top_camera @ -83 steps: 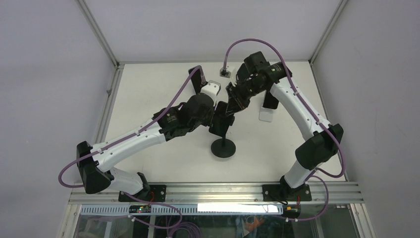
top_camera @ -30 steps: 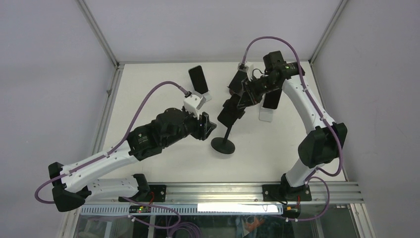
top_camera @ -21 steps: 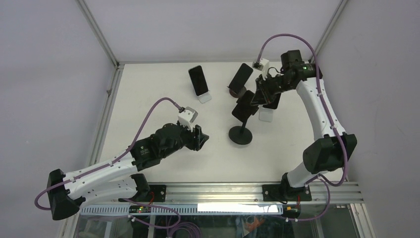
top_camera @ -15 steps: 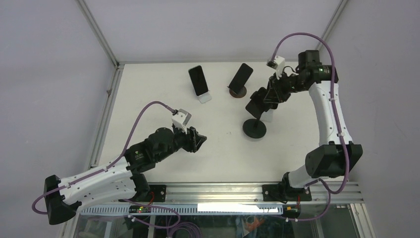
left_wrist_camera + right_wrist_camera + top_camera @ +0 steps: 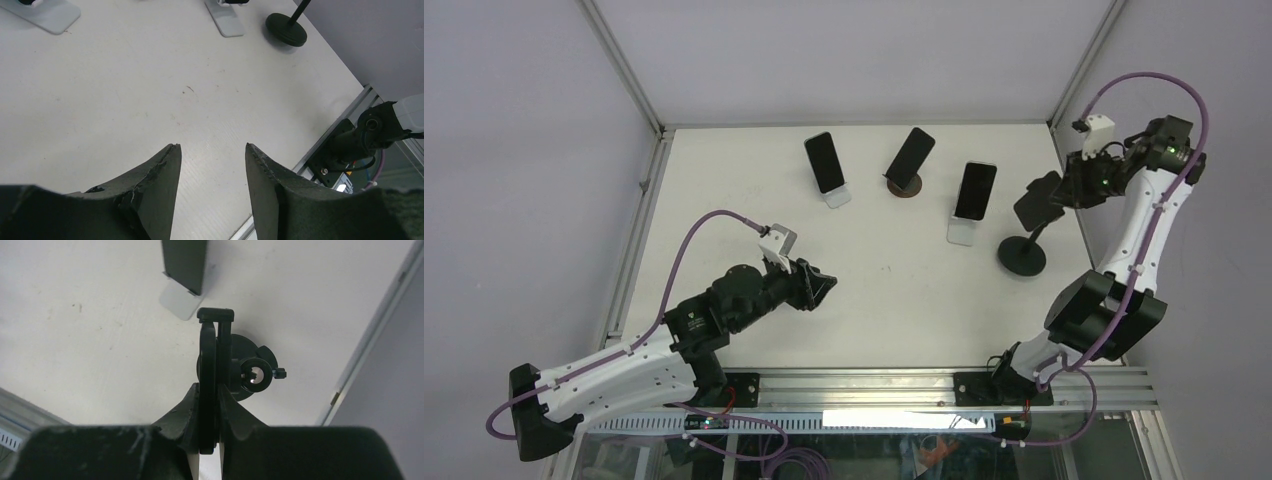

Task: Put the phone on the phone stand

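Left arm (image 5: 624, 360) low, left claw (image 5: 210, 150) spread, right arm (image 5: 1139, 225) upright, right claw (image 5: 209, 390) pinching phone (image 5: 207, 352)

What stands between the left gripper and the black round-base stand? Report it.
Nothing visible. Bare table lies between the open left gripper and the black stand; the white stand base sits just aside of that line. The right gripper is clamped on the stand's head.

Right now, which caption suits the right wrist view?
Right hand gripping the black stand by its head, table below.

Along my tabletop (image 5: 724, 190) far edge: left phone (image 5: 824, 162) on white stand (image 5: 837, 197), middle phone (image 5: 911, 155) on brown base (image 5: 905, 189), right phone (image 5: 975, 190) on second white stand (image 5: 960, 235).
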